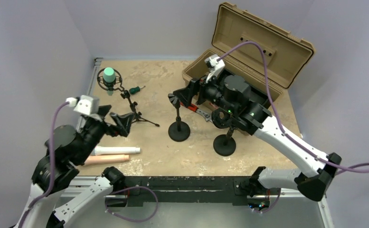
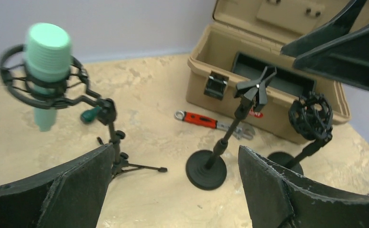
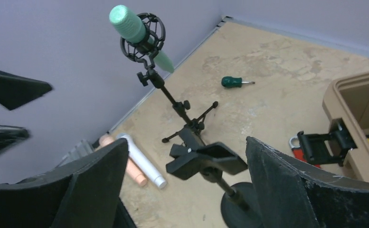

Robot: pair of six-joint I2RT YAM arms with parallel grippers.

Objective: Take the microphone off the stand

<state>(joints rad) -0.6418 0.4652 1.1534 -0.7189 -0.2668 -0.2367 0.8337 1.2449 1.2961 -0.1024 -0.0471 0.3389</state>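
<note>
Left claw [image 2: 175, 151] and right claw [image 3: 187, 142] spread apart; open toolbox [image 1: 263, 40] holds a black tray [image 2: 287, 81]; microphone [image 2: 47, 54] sits in stand [image 2: 112, 130].

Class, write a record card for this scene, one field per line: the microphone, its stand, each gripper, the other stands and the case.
Microphone: green, seated in shock mount of tripod stand, far left
Left gripper: open, empty, apart from microphone
Right gripper: open, empty, close to clip stand top
Other stands: clip stand, empty shock-mount stand, both round-based
Toolbox: open, far right
</note>
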